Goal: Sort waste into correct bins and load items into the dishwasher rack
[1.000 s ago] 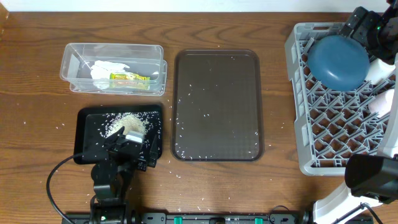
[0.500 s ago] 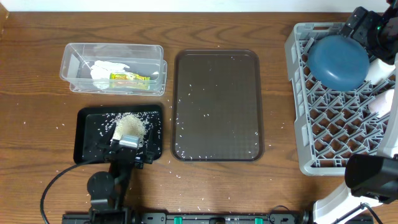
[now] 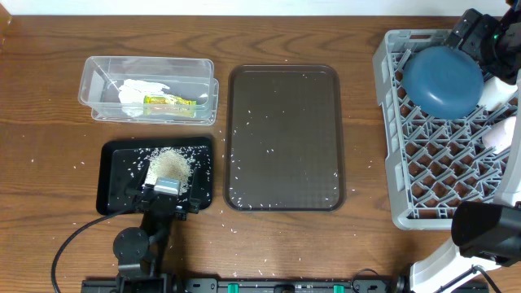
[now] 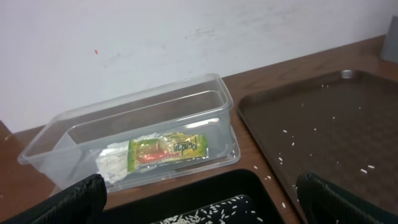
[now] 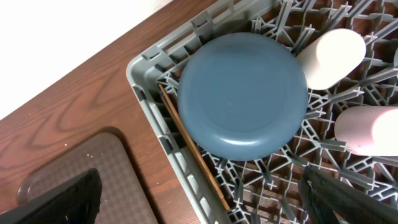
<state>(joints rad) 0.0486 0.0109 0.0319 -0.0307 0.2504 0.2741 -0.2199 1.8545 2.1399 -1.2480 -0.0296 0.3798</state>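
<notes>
Rice (image 3: 169,165) lies heaped in the black tray (image 3: 114,191). My left gripper (image 3: 168,196) hovers open over the tray's near edge, nothing between its fingers (image 4: 68,205). The clear tub (image 3: 102,75) holds a crumpled napkin (image 3: 137,88) and the yellow-green wrapper (image 3: 169,102), also seen as wrapper (image 4: 166,149) in the left wrist view. A dark-blue bowl (image 3: 444,81) lies upside down in the grey rack (image 3: 391,122). My right gripper (image 3: 474,39) hangs open above that bowl (image 5: 242,93). Chopsticks (image 5: 193,149) lie along the rack wall. A pink cup (image 5: 367,127) and a pale cup (image 5: 329,59) sit beside the bowl.
The dark-brown serving tray (image 3: 283,138), speckled with stray rice grains, lies between the bins and the rack. More loose grains dot the wooden table around both trays. The right arm's base (image 3: 480,232) stands at the front right.
The left gripper has drawn back a little toward the table's front edge, over the black tray's near rim. The right arm and everything in the rack have stayed put.
</notes>
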